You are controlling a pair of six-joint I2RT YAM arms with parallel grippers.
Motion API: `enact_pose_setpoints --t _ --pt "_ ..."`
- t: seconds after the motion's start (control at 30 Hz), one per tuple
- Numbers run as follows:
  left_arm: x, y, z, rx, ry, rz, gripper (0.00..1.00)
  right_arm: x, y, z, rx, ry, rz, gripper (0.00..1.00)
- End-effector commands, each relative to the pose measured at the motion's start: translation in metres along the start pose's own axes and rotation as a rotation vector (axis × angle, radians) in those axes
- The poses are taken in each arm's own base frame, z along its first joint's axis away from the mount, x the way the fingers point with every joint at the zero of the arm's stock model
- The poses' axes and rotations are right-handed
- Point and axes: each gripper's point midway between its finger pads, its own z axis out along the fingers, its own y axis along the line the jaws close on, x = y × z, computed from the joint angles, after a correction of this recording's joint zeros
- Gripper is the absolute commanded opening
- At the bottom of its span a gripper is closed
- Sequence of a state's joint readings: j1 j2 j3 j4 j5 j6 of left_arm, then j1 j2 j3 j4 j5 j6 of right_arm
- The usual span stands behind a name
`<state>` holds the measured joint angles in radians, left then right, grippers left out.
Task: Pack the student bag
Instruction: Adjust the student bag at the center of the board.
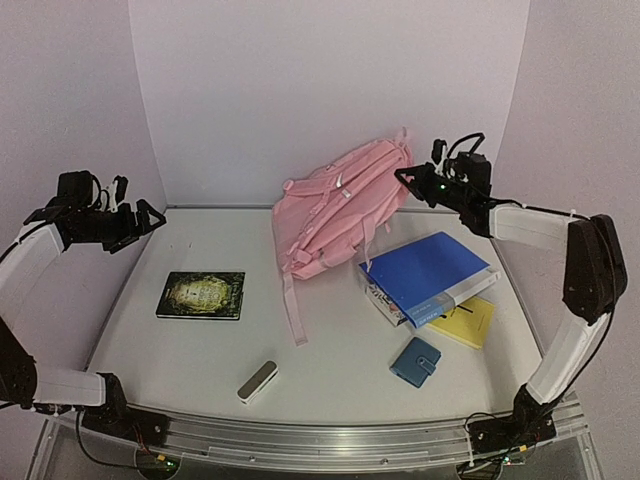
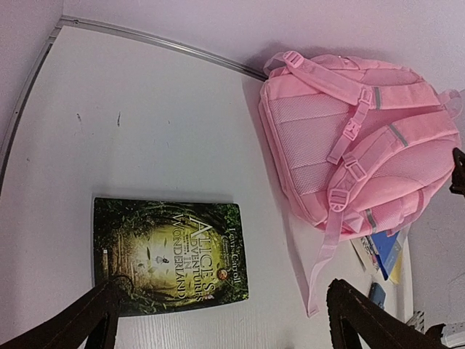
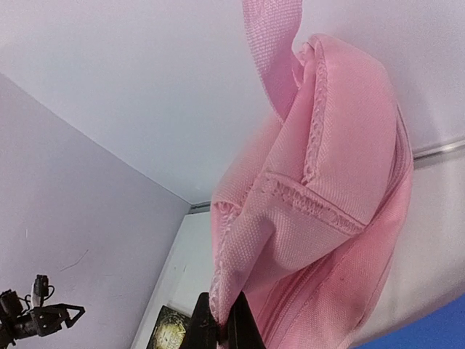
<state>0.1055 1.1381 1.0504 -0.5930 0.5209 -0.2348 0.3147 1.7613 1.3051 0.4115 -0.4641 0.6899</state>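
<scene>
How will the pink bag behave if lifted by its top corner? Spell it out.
Probably floppy: the bag lies slumped, and its fabric bunches where the right fingers pinch it. Likely light, since it looks empty and collapsed. Its loose strap would probably dangle and trail.

woven pink cloth student bag point(image 3: 320, 240), glossy book point(image 2: 168, 256)

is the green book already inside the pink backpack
No, the green book lies flat on the table, out in the open and to the left of the pink backpack.
</scene>
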Motion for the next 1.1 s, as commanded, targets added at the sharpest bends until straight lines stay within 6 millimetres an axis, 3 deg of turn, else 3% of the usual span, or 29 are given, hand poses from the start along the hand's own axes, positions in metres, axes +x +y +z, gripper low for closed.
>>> enact_pose_setpoints --t 0.0,0.1,0.43,0.57,0.7,0.77,0.87,1.07 --pt "-0.007 -0.006 -0.005 0.015 -0.035 0.036 1.0 -0.075 0.1 -0.034 -0.089 -0.196 -0.286 0.0" --pt "-0.006 -0.006 -0.005 0.017 -0.035 0.036 1.0 -0.085 0.118 -0.047 -0.035 -0.224 -0.427 0.0" --pt "-0.006 -0.01 -0.005 0.042 -0.041 0.048 1.0 -0.133 0.149 -0.082 0.175 -0.272 -0.756 0.0" --pt "-0.005 -0.01 -0.004 0.045 -0.038 0.048 1.0 -0.161 0.167 -0.101 0.234 -0.331 -0.839 0.0" --pt "-0.005 -0.009 -0.002 0.045 -0.033 0.047 1.0 -0.173 0.184 -0.112 0.227 -0.362 -0.894 0.0" --pt "-0.004 -0.009 -0.002 0.046 -0.032 0.048 1.0 -0.169 0.191 -0.113 0.209 -0.356 -0.921 0.0" --pt "-0.004 -0.008 -0.001 0.044 -0.031 0.049 1.0 -0.145 0.193 -0.102 0.189 -0.299 -0.955 0.0" --pt "-0.002 -0.006 0.002 0.043 -0.023 0.046 1.0 -0.062 0.196 -0.072 0.102 -0.135 -0.955 0.0"
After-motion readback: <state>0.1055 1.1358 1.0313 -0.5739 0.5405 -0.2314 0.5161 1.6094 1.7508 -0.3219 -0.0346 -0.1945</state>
